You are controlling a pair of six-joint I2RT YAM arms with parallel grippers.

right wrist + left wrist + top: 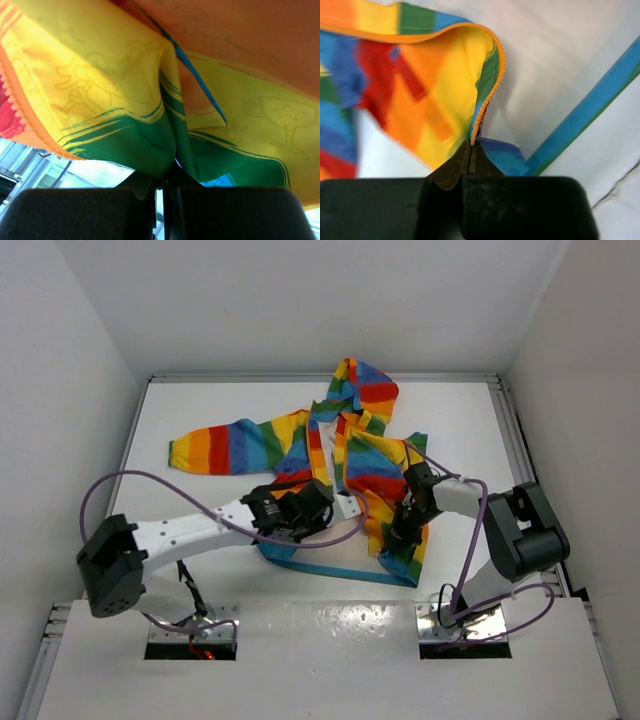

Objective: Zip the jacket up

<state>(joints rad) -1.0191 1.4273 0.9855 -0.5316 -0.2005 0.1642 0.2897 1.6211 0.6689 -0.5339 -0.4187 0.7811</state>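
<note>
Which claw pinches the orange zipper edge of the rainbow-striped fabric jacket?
The left claw, shut on the orange zipper teeth; the right claw pinches striped fabric.

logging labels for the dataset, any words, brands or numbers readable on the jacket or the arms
No readable text in any view.
The jacket bears only faint outline drawings in the right wrist view, such as a cup with a star, and no letters.
The left arm and right arm show no legible marking.
</note>
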